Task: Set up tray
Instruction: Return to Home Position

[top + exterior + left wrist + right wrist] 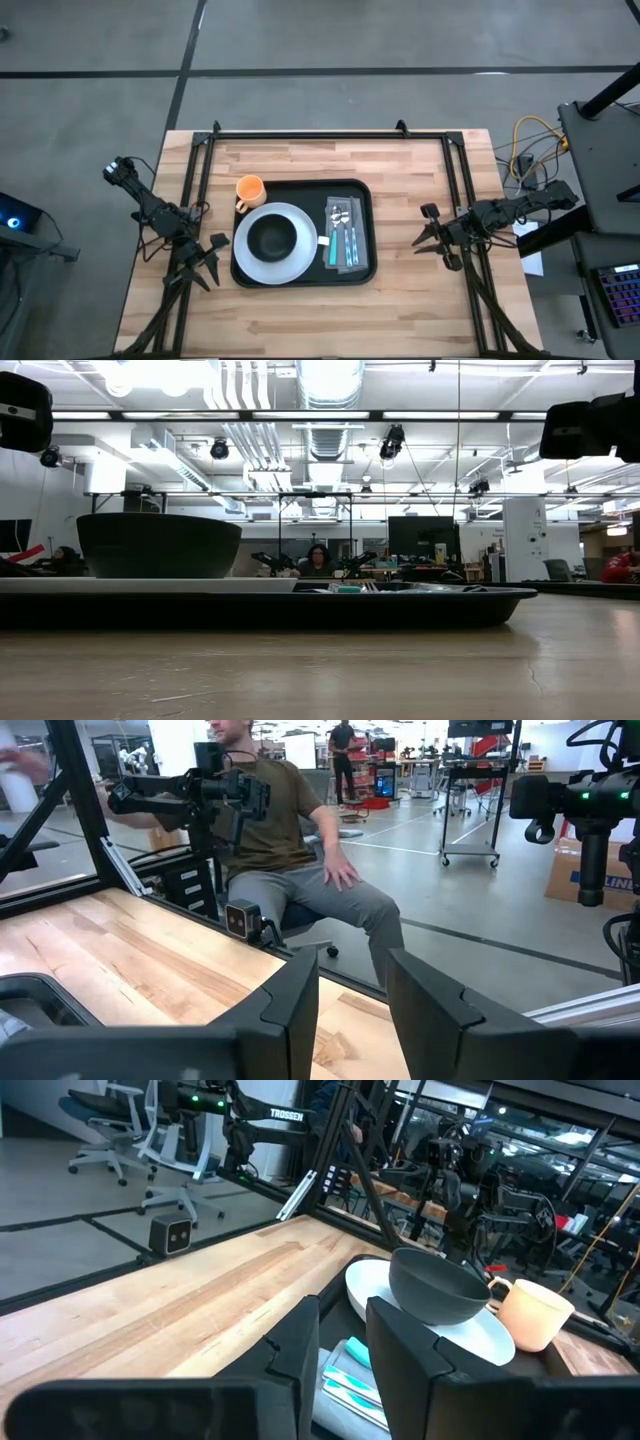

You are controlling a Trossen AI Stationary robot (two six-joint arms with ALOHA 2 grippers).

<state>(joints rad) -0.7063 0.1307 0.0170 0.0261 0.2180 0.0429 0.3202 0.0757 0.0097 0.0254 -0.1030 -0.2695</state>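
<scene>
The tray [300,195] is placed in the middle of the table [300,320], and its long axis runs from one arm to the other. On the left half of the tray a white plate [290,265] is set, with a dark bowl [272,237] on it. An orange cup [250,189] is stood at the far left corner of the tray. On the right half a grey napkin [360,250] is laid, and the cutlery [342,235] is lined up on it, along the short axis of the tray. From the level of the table the tray [400,607] is seen as a low dark band, lying flat.

The left gripper [213,260] is held just beside the left short side of the tray, by the corner where the plate lies. Its fingers are spread and nothing is grasped between them, which is confirmed from its own wrist [352,970]. The right gripper [425,228] is held off the right short side of the tray, at a clearly greater gap. Its fingers are also parted and empty [343,1315].

The tray is thus found between the two grippers, and only the right one is pointed inward at it. The setting appears complete. For a retreat, each arm should probably be drawn outward along the long axis of the tray. More care seems needed for the left arm, as it is the nearer one to the rim.
</scene>
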